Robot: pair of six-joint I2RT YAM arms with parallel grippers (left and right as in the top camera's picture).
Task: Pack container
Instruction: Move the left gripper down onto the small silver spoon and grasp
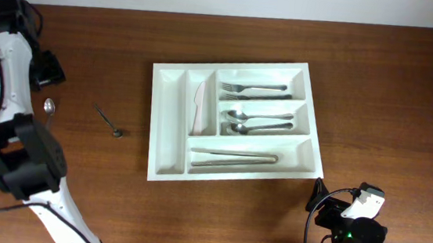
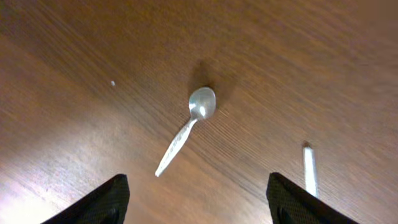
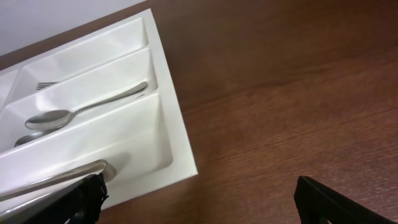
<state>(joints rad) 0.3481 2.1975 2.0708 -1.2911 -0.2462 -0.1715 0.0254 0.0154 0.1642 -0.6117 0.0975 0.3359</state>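
The container [image 1: 168, 117] is a large white cutlery tray in the middle of the table. It holds forks [image 1: 252, 89], spoons [image 1: 256, 122], long metal utensils [image 1: 233, 158] and a white piece [image 1: 201, 104]. A small spoon [image 1: 49, 107] lies on the wood at the left, and a second thin utensil [image 1: 109, 121] lies right of it. My left gripper [image 1: 48, 71] is open and empty above the table, just behind the small spoon [image 2: 189, 124]. My right gripper [image 1: 332, 214] is open and empty near the tray's front right corner [image 3: 177, 124].
In the left wrist view the jaws [image 2: 198, 205] straddle bare wood, and the second utensil's handle [image 2: 309, 169] shows at the right. In the right wrist view the jaws [image 3: 199, 202] are over wood, with a spoon [image 3: 74, 113] lying in the tray.
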